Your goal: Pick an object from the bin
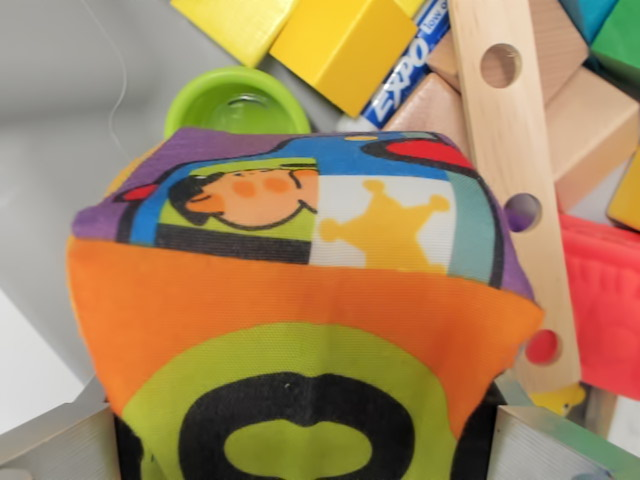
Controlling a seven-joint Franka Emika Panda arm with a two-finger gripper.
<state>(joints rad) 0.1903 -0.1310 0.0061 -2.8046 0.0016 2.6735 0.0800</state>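
Observation:
A soft fabric cube (300, 300) fills most of the wrist view, with an orange face bearing a green and black ring and a top face printed with a cartoon figure and a yellow star. My gripper (300, 440) is shut on it: one metal fingertip (60, 445) shows at the bottom left and the other fingertip (560, 445) at the bottom right, pressing the cube's sides. The cube hides whatever lies under it in the grey bin (70, 120).
Behind the cube lie a green cup (235, 100), yellow wooden blocks (340, 45), an Expo marker (405, 70), a wooden slat with holes (515, 170), plain wood blocks (590, 130) and a red textured piece (605, 300). Bare bin floor shows at the view's left.

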